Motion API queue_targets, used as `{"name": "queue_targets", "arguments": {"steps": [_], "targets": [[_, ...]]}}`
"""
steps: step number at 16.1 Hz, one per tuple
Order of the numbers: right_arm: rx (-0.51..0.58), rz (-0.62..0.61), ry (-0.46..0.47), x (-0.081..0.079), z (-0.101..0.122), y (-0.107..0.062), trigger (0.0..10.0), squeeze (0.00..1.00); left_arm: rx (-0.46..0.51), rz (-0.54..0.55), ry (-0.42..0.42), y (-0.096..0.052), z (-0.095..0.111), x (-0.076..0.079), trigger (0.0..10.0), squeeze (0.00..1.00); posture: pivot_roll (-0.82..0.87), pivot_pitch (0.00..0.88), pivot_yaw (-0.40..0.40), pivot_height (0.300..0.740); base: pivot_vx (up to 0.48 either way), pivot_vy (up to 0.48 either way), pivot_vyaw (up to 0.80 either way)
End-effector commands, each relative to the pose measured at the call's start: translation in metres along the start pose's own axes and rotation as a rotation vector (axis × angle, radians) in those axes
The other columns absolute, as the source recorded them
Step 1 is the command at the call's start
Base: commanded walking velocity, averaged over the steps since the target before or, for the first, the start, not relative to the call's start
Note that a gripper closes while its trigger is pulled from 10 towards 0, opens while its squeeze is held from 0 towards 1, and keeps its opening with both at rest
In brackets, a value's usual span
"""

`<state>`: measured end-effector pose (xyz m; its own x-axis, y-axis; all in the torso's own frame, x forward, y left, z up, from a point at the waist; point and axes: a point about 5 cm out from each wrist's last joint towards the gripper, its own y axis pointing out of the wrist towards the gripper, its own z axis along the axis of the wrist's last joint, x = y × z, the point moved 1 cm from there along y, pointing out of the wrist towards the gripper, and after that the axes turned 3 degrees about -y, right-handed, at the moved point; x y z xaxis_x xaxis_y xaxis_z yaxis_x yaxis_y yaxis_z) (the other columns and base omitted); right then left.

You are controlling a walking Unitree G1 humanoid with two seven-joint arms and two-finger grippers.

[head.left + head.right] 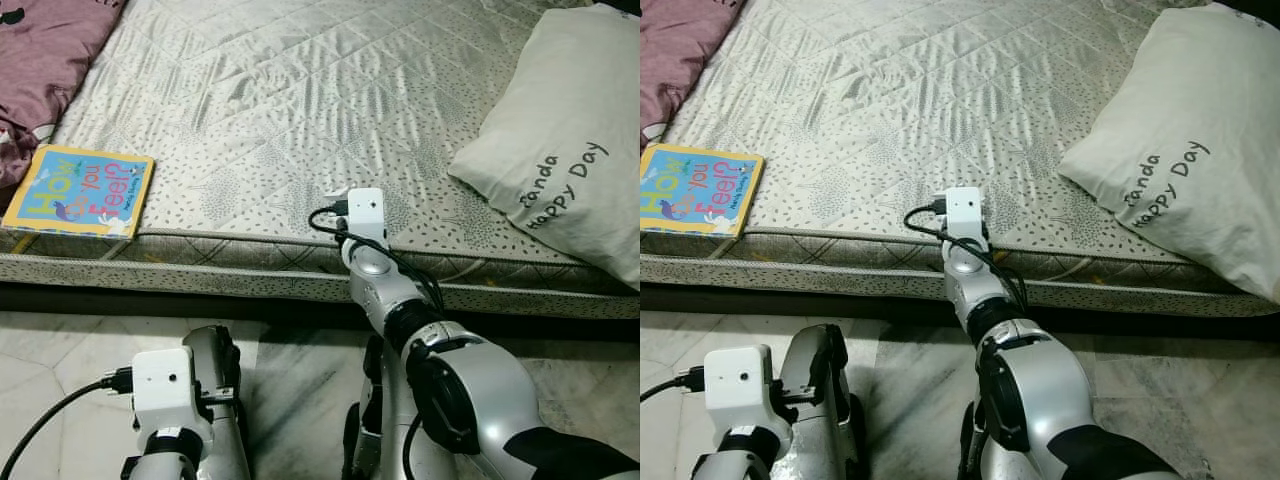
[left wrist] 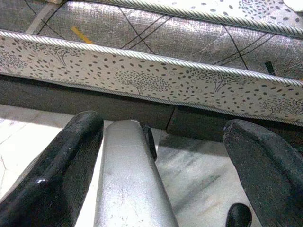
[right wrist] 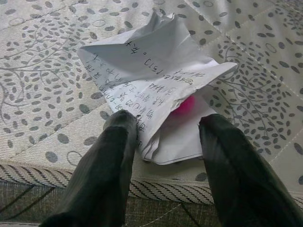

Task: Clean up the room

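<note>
Closest to the head camera, at the bottom of the frame, is the left arm with its left claw (image 2: 161, 189) down low over the marble floor (image 1: 60, 360). Its wrist view looks along the two black fingers, spread wide with nothing between them, so my guess is it's just parked out of the way.

Mid-frame, the right arm reaches to the near edge of the mattress (image 1: 300, 120). In the eye views the wrist camera box covers the right claw (image 3: 163, 142), so you have to go to the wrist view: fingers well apart, straddling the near end of a crumpled paper (image 3: 151, 80) with handwriting on it, lying just inside the mattress piping. One finger looks to be touching the paper's edge, but nothing is pinched yet. It seems lined up for a grab, since loose trash is what a room tidy-up would go for first.

There's something pink tucked under a fold; can't tell what.

Further back: a children's book (image 1: 80, 190) at the left edge of the mattress, a maroon blanket (image 1: 50, 60) cut off in the upper left, and a pillow (image 1: 560, 140) cropped at the right.
</note>
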<state>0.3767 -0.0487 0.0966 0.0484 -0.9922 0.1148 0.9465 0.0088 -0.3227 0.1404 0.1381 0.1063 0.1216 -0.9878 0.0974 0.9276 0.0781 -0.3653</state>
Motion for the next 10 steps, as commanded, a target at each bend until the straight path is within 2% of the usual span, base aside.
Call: {"name": "queue_targets", "arguments": {"steps": [1,6,10], "targets": [[-0.028,0.069,0.02,-0.0268,-0.0031,-0.007,0.0,0.0,-0.008,0.016,-0.004,-0.0039,0.0005,-0.0027,10.0,0.0,0.21,0.257,-0.091,0.545,0.0,0.0,0.0],[-0.035,0.096,0.018,-0.0348,-0.0054,-0.0096,0.0,0.0,-0.011,0.024,-0.009,-0.0045,0.0001,-0.0031,10.0,0.0,0.22,0.26,-0.093,0.545,0.0,0.0,0.0],[-0.04,0.104,0.014,-0.035,-0.0078,-0.01,0.0,0.0,-0.01,0.026,-0.011,-0.0032,0.0001,-0.0028,10.0,0.0,0.21,0.259,-0.097,0.545,0.0,0.0,0.0]]}}
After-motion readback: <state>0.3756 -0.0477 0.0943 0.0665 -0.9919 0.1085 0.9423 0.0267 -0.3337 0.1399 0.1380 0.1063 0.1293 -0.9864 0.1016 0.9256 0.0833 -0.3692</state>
